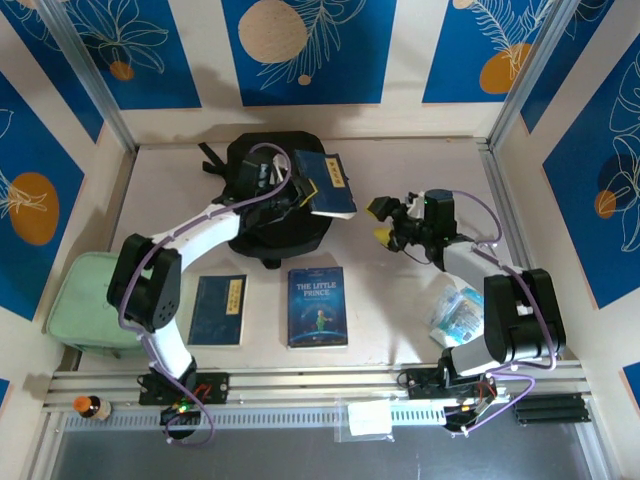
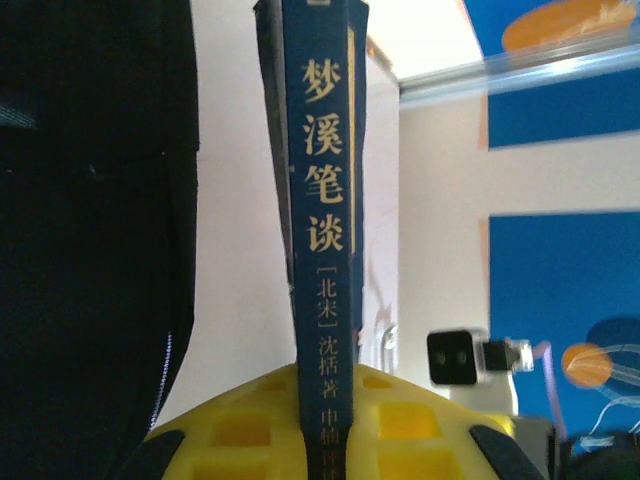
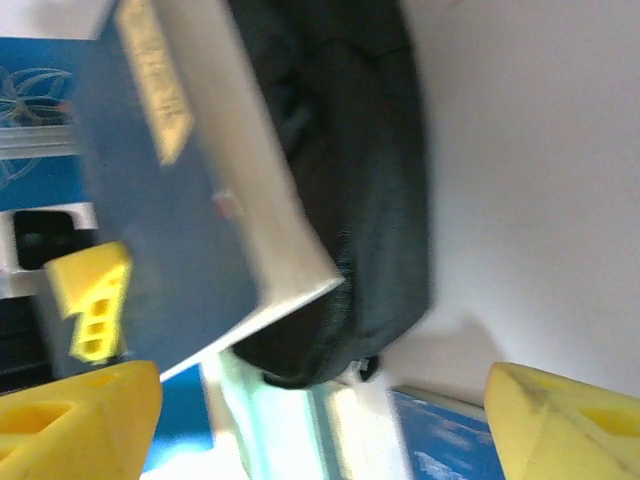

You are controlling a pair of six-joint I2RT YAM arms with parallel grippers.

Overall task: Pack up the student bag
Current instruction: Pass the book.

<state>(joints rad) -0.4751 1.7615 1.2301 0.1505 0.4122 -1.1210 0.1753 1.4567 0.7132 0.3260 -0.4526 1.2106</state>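
The black student bag lies at the back middle of the table, and its dark fabric fills the left of the left wrist view. My left gripper is shut on a dark blue book with gold Chinese lettering, held in the air over the bag's right side; its spine stands between the yellow fingers. My right gripper hangs open to the right of the bag, nothing between its yellow fingers. It looks at the held book and the bag.
Two more books lie in front of the bag: a dark blue one and "The Little Prince". A mint-green zip case sits at the left edge. A clear packet lies by the right arm's base. Walls close in the sides and back.
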